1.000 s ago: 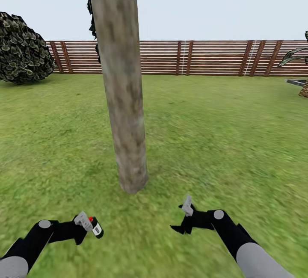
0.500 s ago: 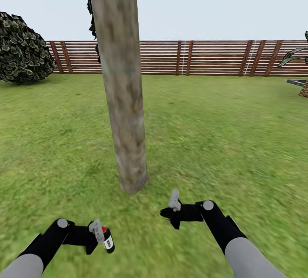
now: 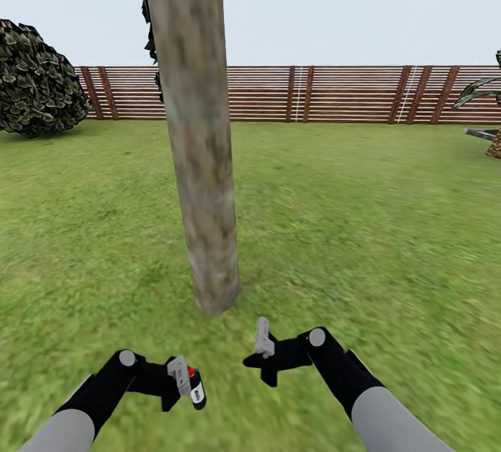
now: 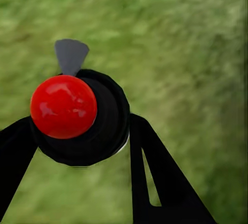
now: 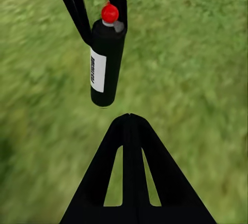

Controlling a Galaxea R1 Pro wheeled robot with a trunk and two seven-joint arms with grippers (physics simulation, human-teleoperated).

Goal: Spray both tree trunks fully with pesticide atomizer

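A thick, mottled grey-tan tree trunk (image 3: 203,160) rises from the grass straight ahead. The pesticide atomizer (image 3: 197,390), a small dark bottle with a red top and a white label, hangs in my left gripper (image 3: 185,379), which is shut on it low over the lawn in front of the trunk's base. In the left wrist view the red top (image 4: 63,106) sits between the black fingers. My right gripper (image 3: 263,338) is shut with nothing in it, just right of the atomizer. The right wrist view looks at the atomizer (image 5: 106,63) past the closed fingertips (image 5: 129,116).
Green lawn (image 3: 362,229) stretches to a reddish-brown slat fence (image 3: 313,94). A dark round bush (image 3: 35,80) stands at the far left. A palm (image 3: 490,122) shows at the right edge. A black conifer (image 3: 147,14) peeks out behind the trunk.
Both arms have swung inward: the left gripper with the atomizer moved right, the right gripper moved left, so they now sit close together. The view itself is unchanged.
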